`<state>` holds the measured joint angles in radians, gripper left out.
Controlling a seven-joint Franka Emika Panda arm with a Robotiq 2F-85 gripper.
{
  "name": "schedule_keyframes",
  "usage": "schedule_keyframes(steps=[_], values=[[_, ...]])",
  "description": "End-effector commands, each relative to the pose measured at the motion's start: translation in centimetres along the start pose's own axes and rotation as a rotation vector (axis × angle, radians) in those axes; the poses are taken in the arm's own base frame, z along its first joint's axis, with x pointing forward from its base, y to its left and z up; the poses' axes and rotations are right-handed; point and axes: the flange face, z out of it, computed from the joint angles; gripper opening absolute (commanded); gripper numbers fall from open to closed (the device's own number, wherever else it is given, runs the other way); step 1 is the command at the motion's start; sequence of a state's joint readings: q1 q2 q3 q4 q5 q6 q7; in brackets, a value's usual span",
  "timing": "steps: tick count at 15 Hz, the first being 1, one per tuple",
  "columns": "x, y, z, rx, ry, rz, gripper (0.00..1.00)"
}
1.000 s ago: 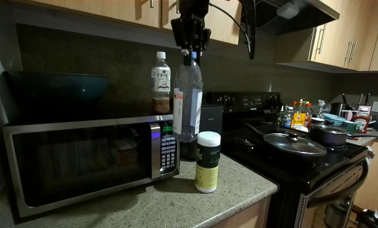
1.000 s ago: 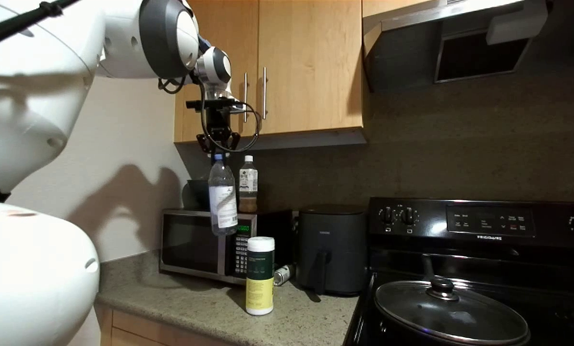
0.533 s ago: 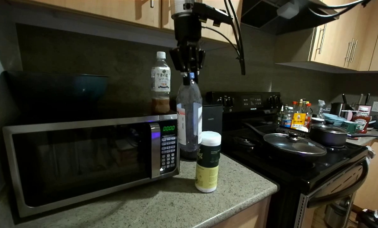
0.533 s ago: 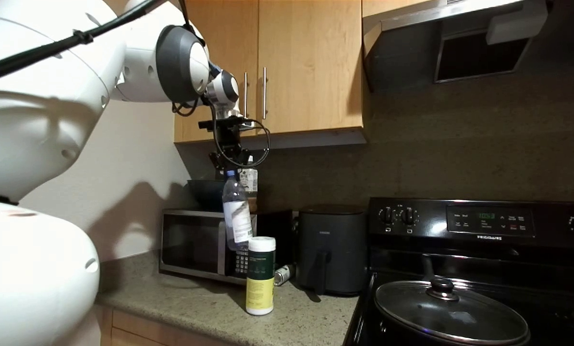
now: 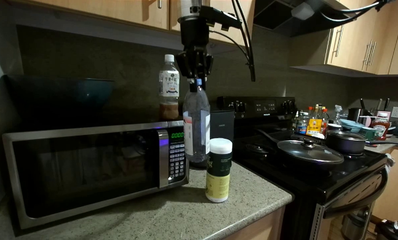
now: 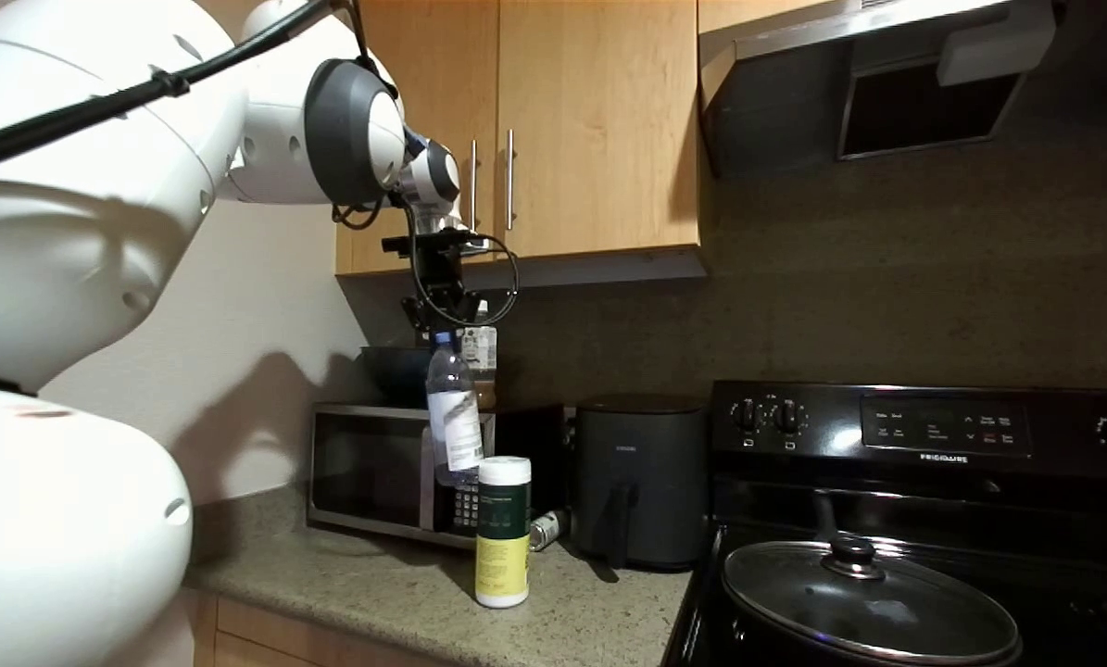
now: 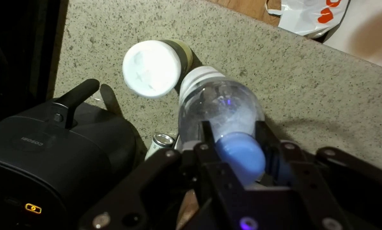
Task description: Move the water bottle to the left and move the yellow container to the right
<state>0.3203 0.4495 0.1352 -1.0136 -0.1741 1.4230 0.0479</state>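
Observation:
The water bottle, clear with a blue cap and white label, hangs nearly upright above the counter in both exterior views (image 5: 197,128) (image 6: 454,421). My gripper (image 5: 198,87) is shut on it at the cap and neck. In the wrist view, the bottle (image 7: 221,108) is between the fingers (image 7: 234,127). The yellow container (image 5: 218,176), with white lid, dark green upper band and yellow lower body, stands upright on the counter in both exterior views (image 6: 502,556). Its lid (image 7: 152,68) shows in the wrist view beside the bottle's base. I cannot tell whether they touch.
A microwave (image 5: 92,170) carries a dark-liquid bottle (image 5: 169,90) and a dark bowl (image 5: 69,93). A black air fryer (image 6: 639,482) and a lying can (image 6: 546,530) are behind the container. The counter (image 5: 172,213) ends beside the stove (image 5: 305,180).
My gripper has come down with the bottle in it, bringing the bottle's base lower, beside the yellow container's lid; in the last half second it shifted slightly left in both exterior views. The container stays put.

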Motion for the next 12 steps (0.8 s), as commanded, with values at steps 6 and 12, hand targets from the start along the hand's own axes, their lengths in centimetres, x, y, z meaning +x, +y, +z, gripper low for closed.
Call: schedule_keyframes(steps=[6,12], values=[[2.0,-5.7,5.7,0.102,-0.042,-0.083,0.12],[2.7,-6.5,9.2,0.119,-0.072,-0.087,0.12]])
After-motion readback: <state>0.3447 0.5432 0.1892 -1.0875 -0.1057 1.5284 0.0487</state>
